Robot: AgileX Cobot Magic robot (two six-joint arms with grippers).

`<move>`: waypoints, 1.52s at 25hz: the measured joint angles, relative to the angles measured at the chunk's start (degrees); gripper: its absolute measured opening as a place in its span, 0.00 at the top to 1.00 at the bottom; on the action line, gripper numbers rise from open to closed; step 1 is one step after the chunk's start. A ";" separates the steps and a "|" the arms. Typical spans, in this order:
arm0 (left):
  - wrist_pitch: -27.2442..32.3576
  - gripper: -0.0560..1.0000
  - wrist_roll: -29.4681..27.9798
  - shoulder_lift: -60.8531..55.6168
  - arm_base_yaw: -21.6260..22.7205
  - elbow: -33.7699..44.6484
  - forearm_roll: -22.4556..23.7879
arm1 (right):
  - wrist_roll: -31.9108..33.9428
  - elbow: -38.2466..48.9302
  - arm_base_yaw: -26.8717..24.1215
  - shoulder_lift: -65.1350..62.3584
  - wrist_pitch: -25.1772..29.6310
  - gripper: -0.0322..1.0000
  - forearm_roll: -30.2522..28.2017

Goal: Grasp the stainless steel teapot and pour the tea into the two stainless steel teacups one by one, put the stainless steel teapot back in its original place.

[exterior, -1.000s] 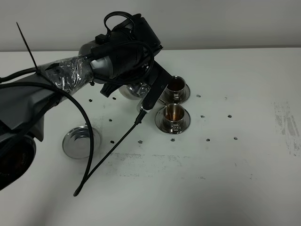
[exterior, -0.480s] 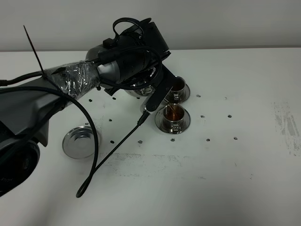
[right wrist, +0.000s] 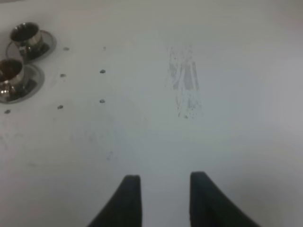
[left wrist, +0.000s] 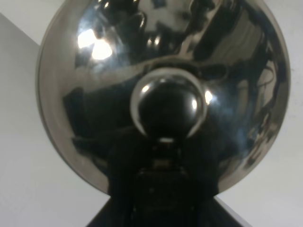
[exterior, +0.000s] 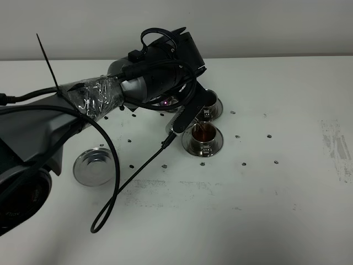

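Our left hand [left wrist: 162, 196] gripped the stainless steel teapot [left wrist: 161, 61], tilted above the nearer teacup [exterior: 202, 140] so tea [exterior: 202, 131] landed inside; our right hand [right wrist: 161, 195] hung open, empty.

The stainless steel teapot [left wrist: 163, 94], mirror-bright with a domed lid and a round knob, was up off the table at about 10 o'clock of the near teacup [exterior: 203, 139]. That cup stood upright on its saucer and held reddish-brown tea [exterior: 202, 131]. The far teacup [exterior: 213, 104] sat just beside it at 12 o'clock. The round rimmed tray [exterior: 95, 165] lay flat, well apart at 8 o'clock.
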 joint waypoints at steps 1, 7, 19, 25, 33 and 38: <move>0.00 0.75 0.00 0.00 -0.01 0.00 0.00 | 0.00 0.00 0.00 0.00 0.00 0.70 0.00; 0.00 0.75 0.00 0.22 -0.06 0.00 1.41 | 0.00 0.00 0.00 0.00 0.00 0.70 0.00; -0.11 0.75 -0.01 0.42 -0.85 0.00 3.41 | 0.00 0.00 0.00 0.00 0.00 0.70 0.00; -0.11 0.75 -0.01 0.82 -1.15 0.00 4.29 | 0.00 0.00 0.00 0.00 0.00 0.70 0.00; -0.11 0.75 -0.06 0.93 -1.75 0.00 6.81 | 0.00 0.00 0.00 0.00 0.00 0.70 0.00; -0.15 0.75 -0.06 0.93 -2.32 0.00 7.40 | 0.00 0.00 0.00 0.00 0.00 0.70 0.00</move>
